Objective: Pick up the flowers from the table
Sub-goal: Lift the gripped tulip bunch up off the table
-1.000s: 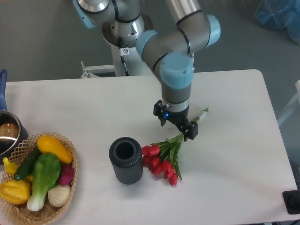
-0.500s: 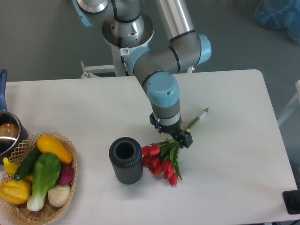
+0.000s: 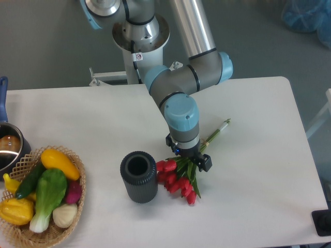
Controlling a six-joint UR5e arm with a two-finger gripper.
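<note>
The flowers [image 3: 178, 182], red tulip buds with green leaves and thin green stems, lie on the white table [image 3: 248, 170] right of centre. Their stems run up and to the right to a tip [image 3: 225, 123]. My gripper [image 3: 189, 159] points down, right over the leaves and stems just above the buds. Its fingers straddle the stems, low at the table. They are open, not yet closed on the stems.
A dark grey ribbed vase [image 3: 138, 176] stands upright just left of the buds. A wicker basket [image 3: 25, 164] of toy vegetables sits at the front left corner. A pot [image 3: 8, 147] shows at the left edge.
The gripper has come down lower over the stems, just above the buds. The flowers have not moved.
</note>
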